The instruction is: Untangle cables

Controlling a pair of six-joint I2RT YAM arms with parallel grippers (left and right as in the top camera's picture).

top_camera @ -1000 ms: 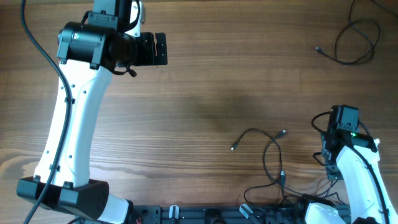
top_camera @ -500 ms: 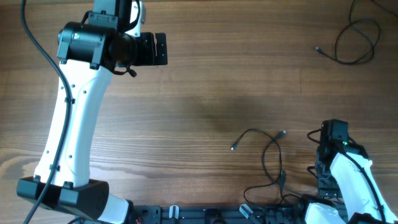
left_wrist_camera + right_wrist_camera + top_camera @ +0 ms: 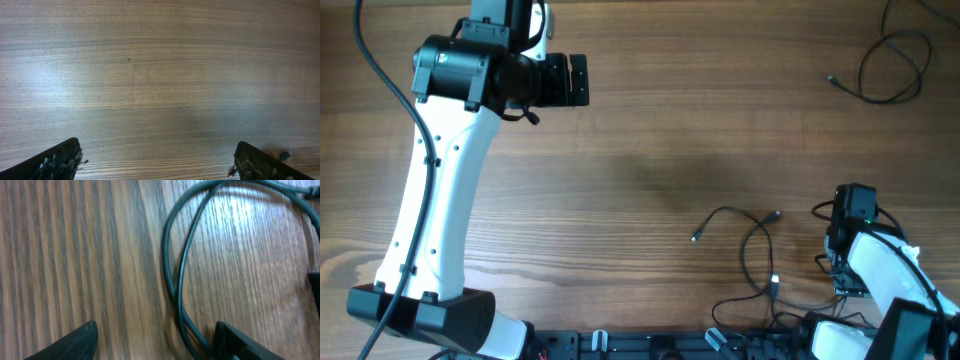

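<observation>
Left jaws are hanging wide over bare surface [image 3: 160, 75] at 10 o'clock. One cable [image 3: 747, 255] is lying loose at 5 o'clock. Right jaws near it are gaping apart, a dark cord [image 3: 165, 270] looping between them. Second cable [image 3: 862, 72] is curling at 2 o'clock.

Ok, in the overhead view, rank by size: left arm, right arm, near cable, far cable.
1. left arm
2. right arm, partly cut off by the frame
3. near cable
4. far cable
</observation>
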